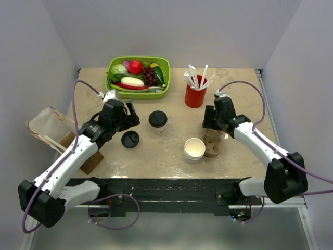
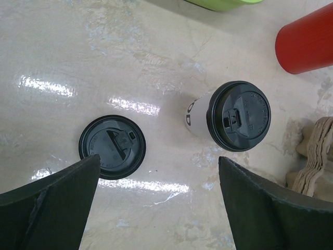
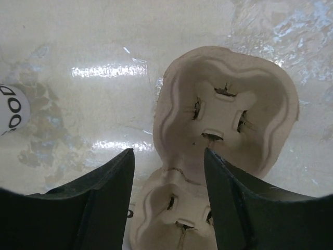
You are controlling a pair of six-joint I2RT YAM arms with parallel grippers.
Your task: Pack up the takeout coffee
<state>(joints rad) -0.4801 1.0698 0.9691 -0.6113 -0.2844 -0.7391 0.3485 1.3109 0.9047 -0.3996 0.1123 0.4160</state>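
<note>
The takeout coffee [image 1: 157, 121], a white cup with a black lid, stands upright mid-table; in the left wrist view [image 2: 239, 115] it is ahead and to the right. My left gripper [image 1: 133, 116] [image 2: 158, 166] is open and empty above the table, between the coffee and a loose black lid [image 1: 130, 139] [image 2: 112, 147]. The brown pulp carrier [image 1: 212, 141] [image 3: 229, 120] lies right of centre. My right gripper [image 1: 211, 125] [image 3: 169, 156] is open just above it, its fingers either side of the neck between two pockets, holding nothing.
A stack of lidless white cups [image 1: 194, 149] stands against the carrier's left side. A red cup of straws [image 1: 195, 94] [image 2: 307, 44] and a green tray of produce [image 1: 165, 83] are at the back. A paper bag [image 1: 47, 125] and a cardboard box [image 1: 86, 159] are at the left edge.
</note>
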